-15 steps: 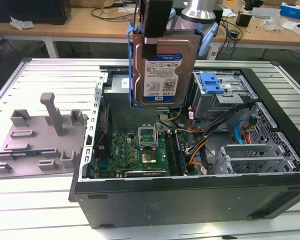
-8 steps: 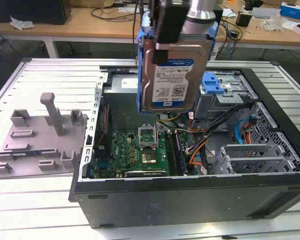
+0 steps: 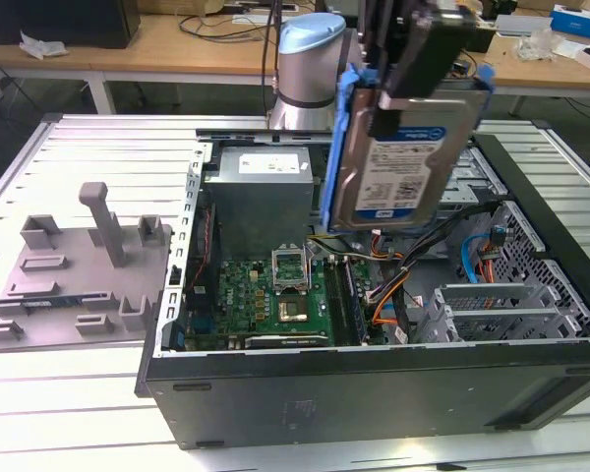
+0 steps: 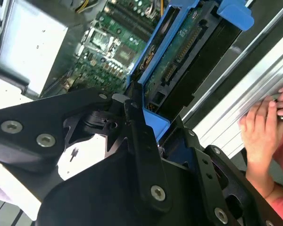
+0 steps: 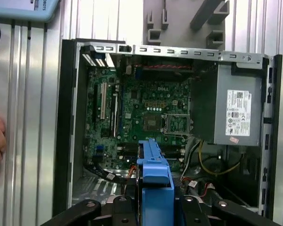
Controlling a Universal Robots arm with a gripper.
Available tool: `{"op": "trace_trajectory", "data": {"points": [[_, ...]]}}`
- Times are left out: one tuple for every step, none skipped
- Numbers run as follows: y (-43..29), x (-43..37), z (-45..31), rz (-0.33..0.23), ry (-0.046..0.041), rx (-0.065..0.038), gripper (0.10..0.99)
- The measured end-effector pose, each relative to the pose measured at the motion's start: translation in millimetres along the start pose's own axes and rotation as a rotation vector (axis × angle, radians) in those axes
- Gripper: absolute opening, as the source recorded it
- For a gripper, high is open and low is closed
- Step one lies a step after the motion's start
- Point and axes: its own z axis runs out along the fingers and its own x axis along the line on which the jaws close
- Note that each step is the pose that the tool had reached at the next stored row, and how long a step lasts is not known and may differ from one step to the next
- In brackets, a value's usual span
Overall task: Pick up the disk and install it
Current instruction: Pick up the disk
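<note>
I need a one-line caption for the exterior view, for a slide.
The end effector holds the disk above the open computer case.

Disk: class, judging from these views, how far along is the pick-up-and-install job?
Done: the disk is picked up and clamped in the gripper. In hand: it hangs on edge above the open case. Left: installing; the disk is not yet seated anywhere in the case.

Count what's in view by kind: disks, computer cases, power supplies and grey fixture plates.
disk: 1
case: 1
power supply: 1
fixture plate: 1
Total: 4
</note>
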Motion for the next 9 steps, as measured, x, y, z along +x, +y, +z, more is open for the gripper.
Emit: {"op": "trace_trajectory", "data": {"points": [[-3.9,1.6,0.0,0.000,-0.0003,0.000,0.369],[-5.4,2.9,0.0,0.000,-0.0008,0.000,0.369],[-5.6,3.5,0.0,0.000,-0.0017,0.000,0.369],[-5.5,3.5,0.0,0.000,-0.0019,0.000,0.369],[-5.5,3.5,0.0,0.000,-0.0020,0.000,0.369],[-5.5,3.5,0.0,0.000,-0.0020,0.000,0.369],[-5.6,3.5,0.0,0.000,-0.0021,0.000,0.369],[-5.5,3.5,-0.1,0.000,-0.0019,0.000,0.369],[-5.6,3.5,-0.1,0.000,-0.0020,0.000,0.369]]}}
